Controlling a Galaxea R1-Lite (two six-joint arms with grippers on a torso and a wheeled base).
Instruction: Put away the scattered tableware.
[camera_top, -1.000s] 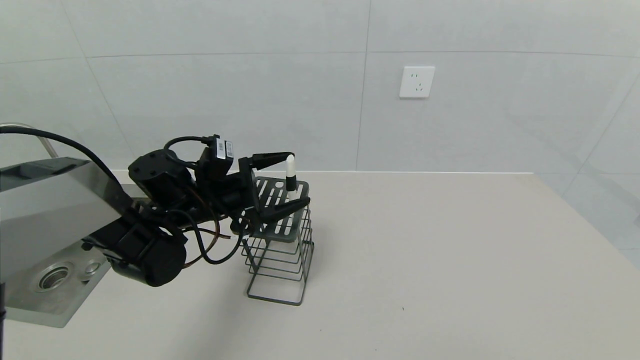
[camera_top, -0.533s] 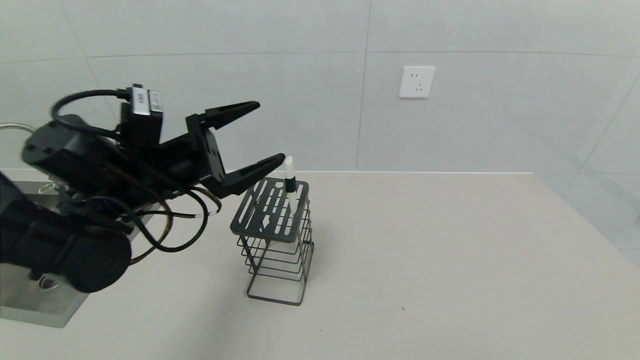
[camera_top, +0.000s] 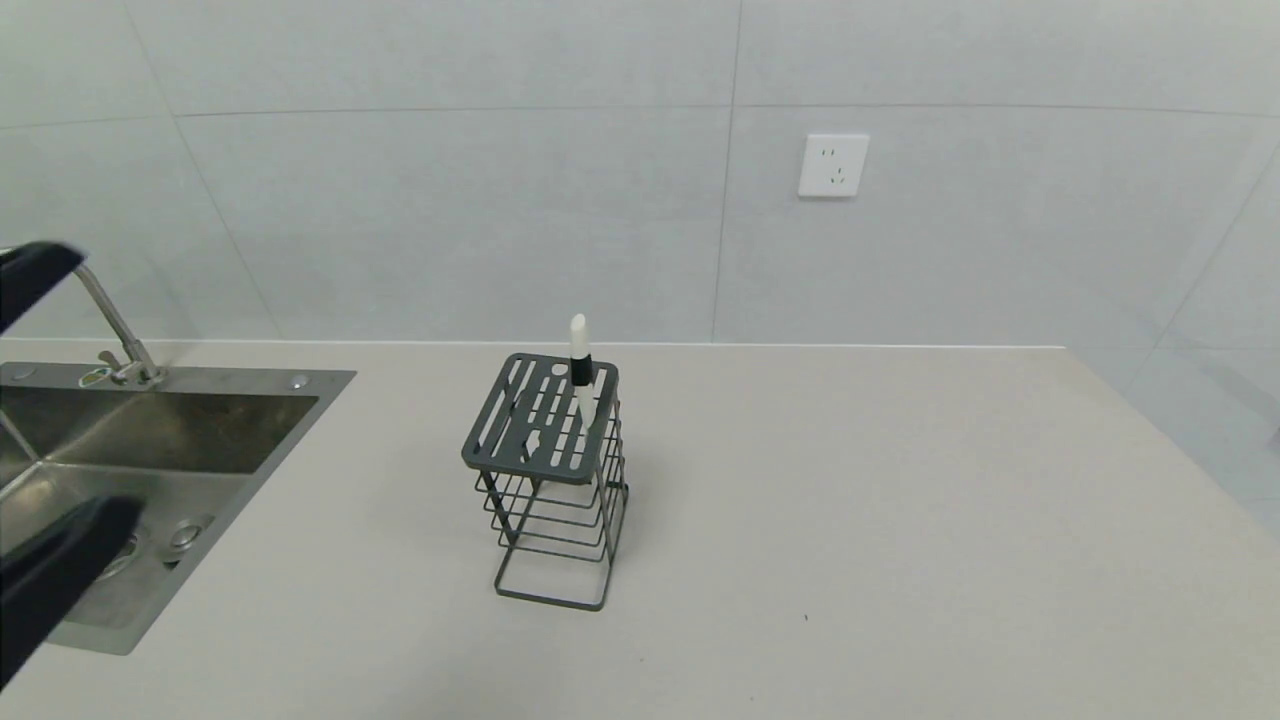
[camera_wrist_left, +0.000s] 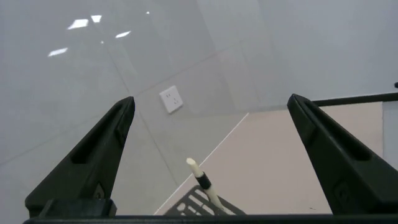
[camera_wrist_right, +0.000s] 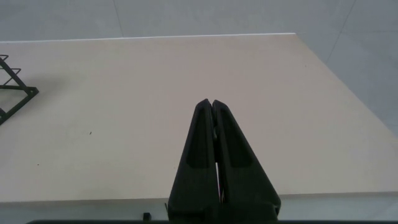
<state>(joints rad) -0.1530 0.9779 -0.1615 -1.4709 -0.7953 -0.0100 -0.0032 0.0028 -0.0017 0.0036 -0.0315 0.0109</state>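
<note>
Left gripper (camera_wrist_left: 210, 99): I find its fingers spread wide apart with nothing between them. In the head view the two dark fingers show at the far left edge, one in front of the faucet (camera_top: 112, 322) and one in front of the near part of the sink (camera_top: 210, 420). Through the gap, the left wrist view looks toward the top of the utensil (camera_wrist_left: 202, 182), which is well apart from the fingers.

Right gripper (camera_wrist_right: 211, 107): fingers pressed together, holding nothing. It hangs over bare counter (camera_top: 900, 500) on the right side, well apart from the rack.

Containers: the one holder is a dark wire rack (camera_top: 548, 500) that stands upright near the middle of the counter, just right of the sink. Its top is a slotted plate. One utensil stands in the slot at the plate's far right corner. Its handle is white with a black band, it leans slightly, and it rises above the plate. The lower part runs down inside the wires, and I cannot tell what kind of utensil it is. The other slots hold nothing that I can make out. The sink is a steel basin set into the counter at the left, with a drain (camera_top: 118, 560) in its floor. I cannot see the whole of the basin.

Edges and room: the counter meets the tiled wall (camera_top: 450, 200) at the far side, where a wall outlet (camera_top: 833, 164) sits to the right of the rack. The counter's right edge runs diagonally toward the near side. A broad stretch of counter lies between the rack and that edge, with one small dark speck (camera_top: 806, 617) on it.
</note>
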